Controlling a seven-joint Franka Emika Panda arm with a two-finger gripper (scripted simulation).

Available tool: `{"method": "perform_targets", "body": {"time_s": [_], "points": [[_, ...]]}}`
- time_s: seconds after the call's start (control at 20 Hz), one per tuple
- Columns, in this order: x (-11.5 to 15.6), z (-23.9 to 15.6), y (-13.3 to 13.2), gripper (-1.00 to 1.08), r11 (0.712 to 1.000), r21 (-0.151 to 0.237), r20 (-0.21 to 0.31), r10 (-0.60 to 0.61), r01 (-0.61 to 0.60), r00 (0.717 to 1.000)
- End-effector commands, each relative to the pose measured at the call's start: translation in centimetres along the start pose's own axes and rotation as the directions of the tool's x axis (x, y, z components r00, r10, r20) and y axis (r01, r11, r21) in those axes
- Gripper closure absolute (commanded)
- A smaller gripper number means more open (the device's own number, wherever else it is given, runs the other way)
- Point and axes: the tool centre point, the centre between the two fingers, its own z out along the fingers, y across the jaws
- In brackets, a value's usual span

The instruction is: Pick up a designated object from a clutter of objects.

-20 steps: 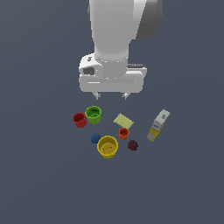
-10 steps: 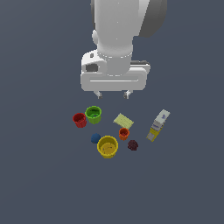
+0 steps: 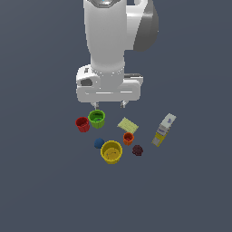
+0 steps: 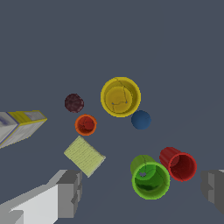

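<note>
The designated object, a small red ribbed cup (image 3: 82, 124) (image 4: 178, 164), stands upright at the exterior view's left end of the clutter of objects, touching or nearly touching the green cup (image 3: 97, 118) (image 4: 150, 180). My gripper (image 3: 109, 105) (image 4: 142, 187) hangs open and empty above the clutter, roughly over the green cup and to the exterior view's right of the red cup. In the wrist view one finger (image 4: 70, 192) is near the pale pad and the other finger (image 4: 214, 186) sits beyond the red cup.
Around these lie a yellow cup (image 3: 111, 152) (image 4: 120, 96), blue ball (image 3: 99, 143) (image 4: 141, 119), small orange-red cup (image 3: 128, 138) (image 4: 85, 125), dark-purple lump (image 3: 137, 150) (image 4: 74, 103), pale-yellow pad (image 3: 128, 125) (image 4: 84, 155) and yellow-white box (image 3: 163, 129) (image 4: 19, 126).
The hand has shifted toward the exterior view's left and dropped lower, closer to the green and red cups. The objects have not moved.
</note>
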Motion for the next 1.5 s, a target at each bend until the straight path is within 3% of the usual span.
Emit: {"method": "perform_targets", "body": {"time_s": [0.0,0.35,0.8,1.45], "points": [[-0.2,1.6,1.3,-0.92,1.0,0.005,0.0,-0.01,0.01,1.0],[-1.7,7.5,6.3,-0.92,0.999,0.018,-0.005,-0.047,0.048,0.999],[-5.9,15.2,12.7,-0.92,0.996,0.018,-0.011,-0.093,0.093,0.996],[-9.5,19.4,16.1,-0.92,0.993,0.008,-0.009,-0.118,0.118,0.993]]}}
